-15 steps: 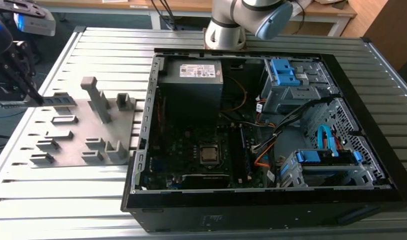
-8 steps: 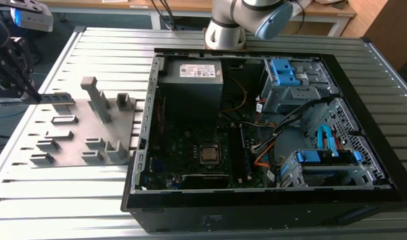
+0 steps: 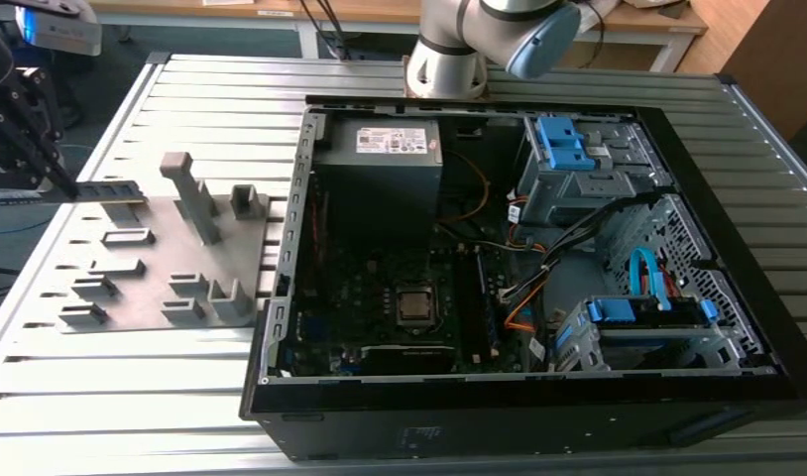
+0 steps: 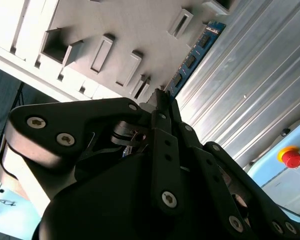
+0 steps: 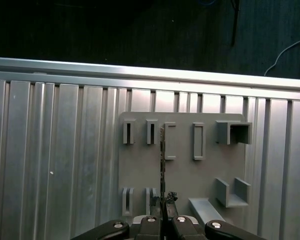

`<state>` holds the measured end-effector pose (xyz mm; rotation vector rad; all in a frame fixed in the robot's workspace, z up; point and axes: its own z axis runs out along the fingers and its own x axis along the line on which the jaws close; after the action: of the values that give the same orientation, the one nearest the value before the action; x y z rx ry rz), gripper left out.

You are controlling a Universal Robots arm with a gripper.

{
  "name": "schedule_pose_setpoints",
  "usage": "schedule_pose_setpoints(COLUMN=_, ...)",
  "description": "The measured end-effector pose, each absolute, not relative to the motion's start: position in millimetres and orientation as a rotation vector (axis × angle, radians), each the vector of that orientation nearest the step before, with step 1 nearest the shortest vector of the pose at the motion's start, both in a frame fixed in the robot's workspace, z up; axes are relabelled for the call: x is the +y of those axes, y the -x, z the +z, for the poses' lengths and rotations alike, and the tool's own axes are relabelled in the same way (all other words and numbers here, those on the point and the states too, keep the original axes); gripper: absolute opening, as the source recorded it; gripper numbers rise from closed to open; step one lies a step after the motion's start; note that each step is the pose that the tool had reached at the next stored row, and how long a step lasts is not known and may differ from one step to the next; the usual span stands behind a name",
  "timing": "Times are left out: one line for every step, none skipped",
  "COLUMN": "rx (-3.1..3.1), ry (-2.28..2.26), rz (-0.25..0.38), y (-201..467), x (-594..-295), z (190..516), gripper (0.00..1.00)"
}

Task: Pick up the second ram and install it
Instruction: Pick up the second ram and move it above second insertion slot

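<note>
Across the ribbed silver metal surface (image 3: 139, 426), a large open black computer case (image 3: 510, 431) lies on its side toward the exterior view's right. A flat grey plastic holder plate (image 3: 146, 288) carrying raised slots sits just beside it toward the exterior view's left. Over that plate the black pincer (image 3: 67, 186) is clenched on one end of the second ram (image 4: 195, 55), a slim blue-green circuit-board strip with black chips in the second wrist view, which juts straight out from its tips; it is held clear of the plate.
</note>
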<state>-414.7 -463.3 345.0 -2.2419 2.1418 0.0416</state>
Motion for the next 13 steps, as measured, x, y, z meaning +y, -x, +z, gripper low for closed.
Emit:
schedule_pose_setpoints(rx=2.142, ry=2.242, rz=0.042, y=415, x=-463, z=346, gripper=0.14)
schedule_pose_setpoints(rx=2.142, ry=2.242, rz=0.042, y=415, x=-463, z=347, gripper=0.14)
schedule_pose_setpoints(rx=2.142, ry=2.242, rz=0.042, y=415, x=-463, z=348, gripper=0.14)
schedule_pose_setpoints(rx=2.142, ry=2.242, rz=0.041, y=415, x=-463, z=348, gripper=0.14)
schedule_pose_setpoints(rx=2.142, ry=2.242, rz=0.042, y=415, x=-463, z=349, gripper=0.14)
schedule_pose_setpoints(rx=2.142, ry=2.242, rz=0.042, y=415, x=-463, z=350, gripper=0.14)
schedule_pose_setpoints(rx=2.142, ry=2.242, rz=0.042, y=415, x=-463, z=351, gripper=0.14)
schedule_pose_setpoints(rx=2.142, ry=2.242, rz=0.042, y=415, x=-463, z=352, gripper=0.14)
schedule_pose_setpoints(rx=2.142, ry=2.242, rz=0.042, y=415, x=-463, z=353, gripper=0.14)
schedule_pose_setpoints(rx=2.142, ry=2.242, rz=0.042, y=415, x=-463, z=355, gripper=0.14)
schedule_pose_setpoints(rx=2.142, ry=2.242, rz=0.042, y=415, x=-463, z=356, gripper=0.14)
schedule_pose_setpoints(rx=2.142, ry=2.242, rz=0.042, y=415, x=-463, z=358, gripper=0.14)
schedule_pose_setpoints(rx=2.142, ry=2.242, rz=0.042, y=415, x=-463, z=359, gripper=0.14)
